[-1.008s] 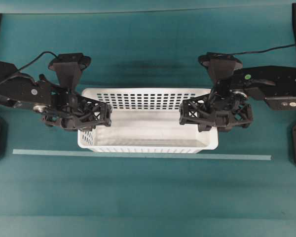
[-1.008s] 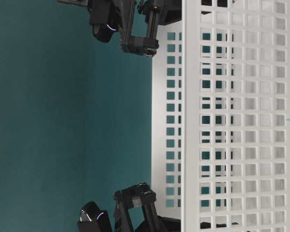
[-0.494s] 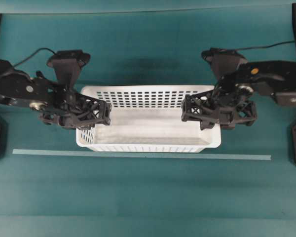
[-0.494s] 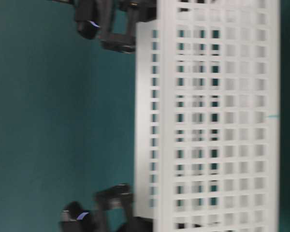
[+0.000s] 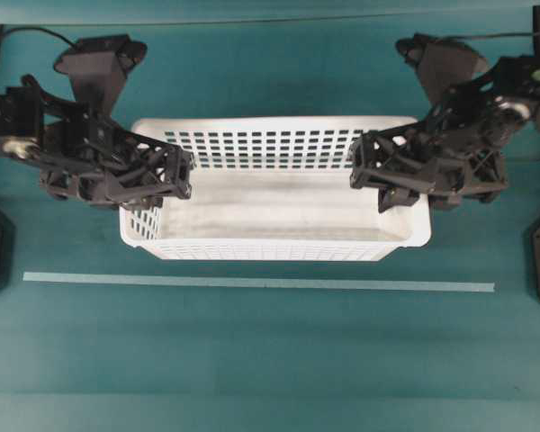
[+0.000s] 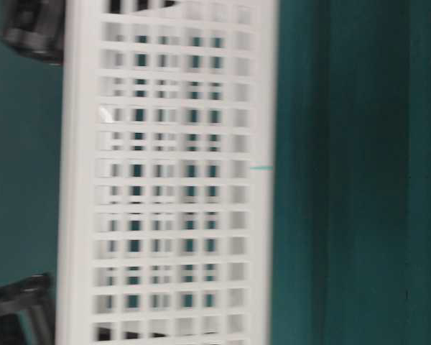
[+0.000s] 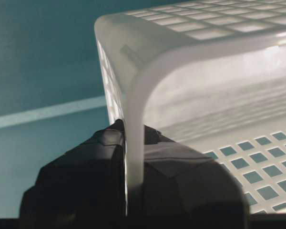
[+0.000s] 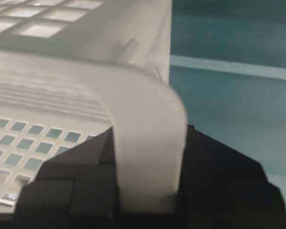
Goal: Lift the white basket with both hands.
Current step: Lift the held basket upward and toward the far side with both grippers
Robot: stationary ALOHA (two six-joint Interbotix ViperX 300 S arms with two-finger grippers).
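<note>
While left gripper (image 5: 166, 175) pinches the basket (image 5: 279, 211) rim at one end, right gripper (image 5: 378, 175) pinches the opposite rim, above the bench (image 5: 270, 351).

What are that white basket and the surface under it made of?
The white basket looks like moulded plastic, smooth and slightly glossy: its rolled rim glows translucent in the wrist views, and the walls carry neat rows of slots. The teal tabletop looks matte, possibly a mat or painted board; the pictures leave that open.

Teal tabletop (image 5: 270, 351), pale tape strip (image 5: 252, 283)
</note>
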